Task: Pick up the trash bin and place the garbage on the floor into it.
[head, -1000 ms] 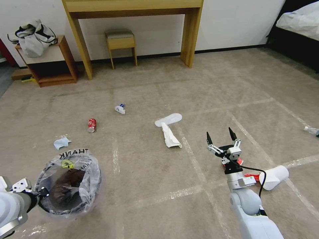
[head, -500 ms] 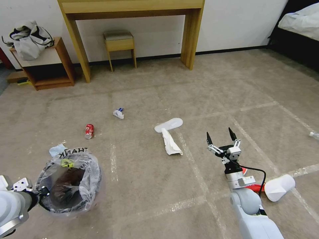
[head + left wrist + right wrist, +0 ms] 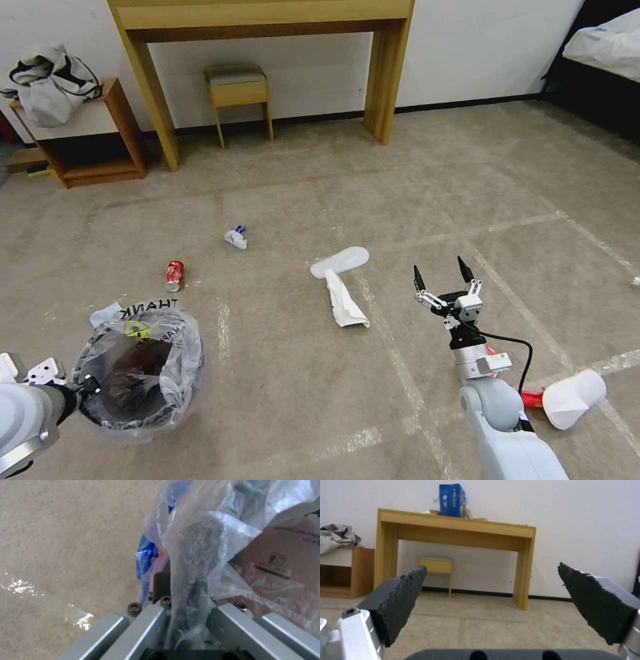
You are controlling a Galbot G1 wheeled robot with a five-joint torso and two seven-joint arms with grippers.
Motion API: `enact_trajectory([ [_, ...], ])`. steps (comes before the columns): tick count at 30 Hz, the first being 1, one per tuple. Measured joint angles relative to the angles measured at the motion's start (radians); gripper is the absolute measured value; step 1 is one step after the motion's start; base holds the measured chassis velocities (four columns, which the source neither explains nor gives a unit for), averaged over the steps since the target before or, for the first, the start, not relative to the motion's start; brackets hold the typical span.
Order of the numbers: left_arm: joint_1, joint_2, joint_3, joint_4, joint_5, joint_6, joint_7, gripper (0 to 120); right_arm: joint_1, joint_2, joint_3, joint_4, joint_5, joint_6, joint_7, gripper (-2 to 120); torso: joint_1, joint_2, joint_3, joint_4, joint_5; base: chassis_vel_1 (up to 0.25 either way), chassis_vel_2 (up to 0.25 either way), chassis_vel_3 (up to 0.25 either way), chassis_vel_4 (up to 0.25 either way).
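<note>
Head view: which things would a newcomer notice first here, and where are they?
Most striking is the trash bin, lined with a clear bag, held at its rim by the left gripper at the lower left. On the right, the open right gripper hovers empty above the carpet. Between them, litter dots the floor: a red soda can and a crumpled white paper beside a white slipper.

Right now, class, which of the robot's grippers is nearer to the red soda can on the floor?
Left. The left gripper holds the trash bin, just short of the red soda can; the open right gripper hangs far off on the other side.
</note>
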State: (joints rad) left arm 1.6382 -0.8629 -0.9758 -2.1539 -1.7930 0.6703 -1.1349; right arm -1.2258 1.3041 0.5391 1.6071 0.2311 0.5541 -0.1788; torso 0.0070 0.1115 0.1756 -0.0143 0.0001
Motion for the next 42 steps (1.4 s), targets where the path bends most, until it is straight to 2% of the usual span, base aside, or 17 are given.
enact_trajectory([
  [31,-0.001,-0.004,0.006,0.007,0.006,-0.006,-0.003,0,0.015,-0.002,-0.007,-0.018,0.000,-0.001,-0.003,100,0.000,0.000,0.000,0.0001,-0.0001,-0.098,0.104,0.095,-0.104],
  [42,0.003,0.000,0.000,0.006,0.003,-0.010,-0.004,0,0.031,-0.011,-0.017,-0.021,0.002,-0.003,-0.003,100,0.000,0.000,0.000,0.0001,0.0000,-0.019,0.016,0.017,-0.012],
])
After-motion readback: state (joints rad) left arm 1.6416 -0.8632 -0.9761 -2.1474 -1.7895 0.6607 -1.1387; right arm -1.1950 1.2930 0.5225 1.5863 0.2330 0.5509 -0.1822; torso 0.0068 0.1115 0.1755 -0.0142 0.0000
